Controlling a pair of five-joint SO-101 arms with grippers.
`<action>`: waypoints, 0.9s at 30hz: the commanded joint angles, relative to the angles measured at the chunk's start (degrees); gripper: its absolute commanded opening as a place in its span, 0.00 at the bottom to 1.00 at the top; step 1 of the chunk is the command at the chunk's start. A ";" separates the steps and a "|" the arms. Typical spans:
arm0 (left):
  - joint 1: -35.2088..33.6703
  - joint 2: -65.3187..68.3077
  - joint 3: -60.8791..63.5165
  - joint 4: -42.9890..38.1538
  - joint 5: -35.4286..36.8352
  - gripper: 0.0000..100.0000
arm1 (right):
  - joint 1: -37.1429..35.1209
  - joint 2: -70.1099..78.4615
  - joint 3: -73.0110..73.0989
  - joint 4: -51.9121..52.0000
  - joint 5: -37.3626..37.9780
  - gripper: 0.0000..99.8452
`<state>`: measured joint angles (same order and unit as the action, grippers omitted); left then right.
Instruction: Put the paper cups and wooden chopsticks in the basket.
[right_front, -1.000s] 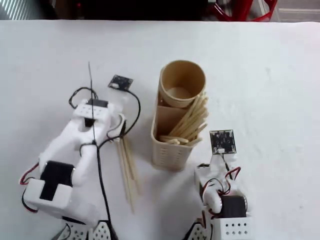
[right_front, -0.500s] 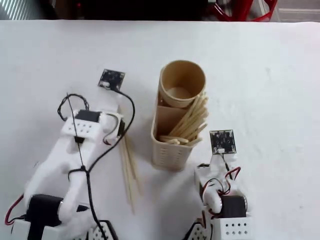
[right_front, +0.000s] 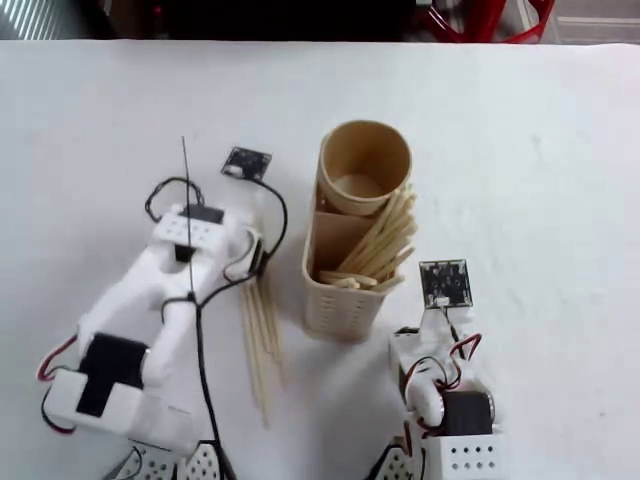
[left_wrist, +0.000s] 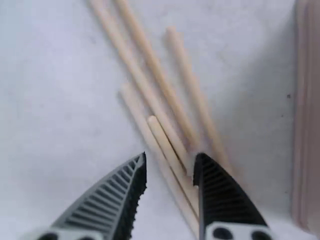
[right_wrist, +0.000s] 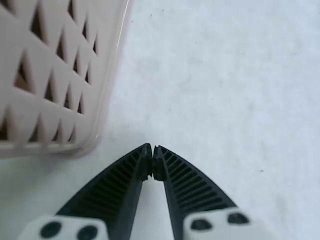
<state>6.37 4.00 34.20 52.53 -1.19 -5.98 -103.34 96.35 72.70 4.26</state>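
Chopsticks (left_wrist: 155, 75) loose on table (right_front: 520, 200): five (one basket (right_front: 340, 305) beside).

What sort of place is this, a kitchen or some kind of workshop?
Probably a robotics lab or hobby test bench. A small left arm and right arm with bare wires sit at a plain white table, set up with a basket and loose chopsticks.

we see pale matt wooden chopsticks (left_wrist: 151, 67) on a matt white table (right_front: 520, 130). the basket (right_wrist: 45, 146) looks like smooth plastic.
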 joint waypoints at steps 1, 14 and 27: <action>0.66 1.89 -3.25 2.29 0.62 0.17 | 0.57 -0.13 0.53 0.22 0.09 0.02; 0.57 2.07 -3.87 3.78 0.18 0.10 | 0.57 -0.13 0.53 0.22 0.09 0.02; 0.75 1.89 -5.54 1.76 -2.99 0.02 | 0.57 -0.13 0.53 0.22 0.09 0.02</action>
<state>7.25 6.37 31.65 54.99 -3.47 -5.89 -103.34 96.35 72.70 4.26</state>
